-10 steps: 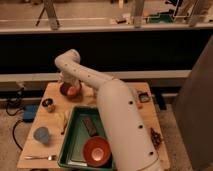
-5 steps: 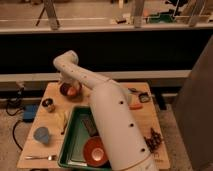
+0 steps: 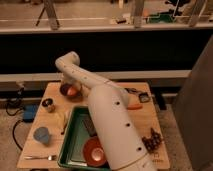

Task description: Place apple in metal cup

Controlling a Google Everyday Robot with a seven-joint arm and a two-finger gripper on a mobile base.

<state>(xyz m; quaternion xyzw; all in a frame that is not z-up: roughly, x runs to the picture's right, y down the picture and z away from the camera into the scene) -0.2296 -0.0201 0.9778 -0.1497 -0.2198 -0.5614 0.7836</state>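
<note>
Wooden counter (image 3: 148,120), near its far-left corner: I see the gripper (image 3: 69,84) at a dark bowl (image 3: 62,90) with the small, round, smooth orange-red apple (image 3: 73,92); grip state I cannot tell.

The small, smooth orange-red apple (image 3: 73,92) sat low inside the dark, round metal cup (image 3: 62,90), which stood upright near the far left corner of the wooden table (image 3: 150,120). The gripper (image 3: 67,82) hung just above the cup's rim.
</note>
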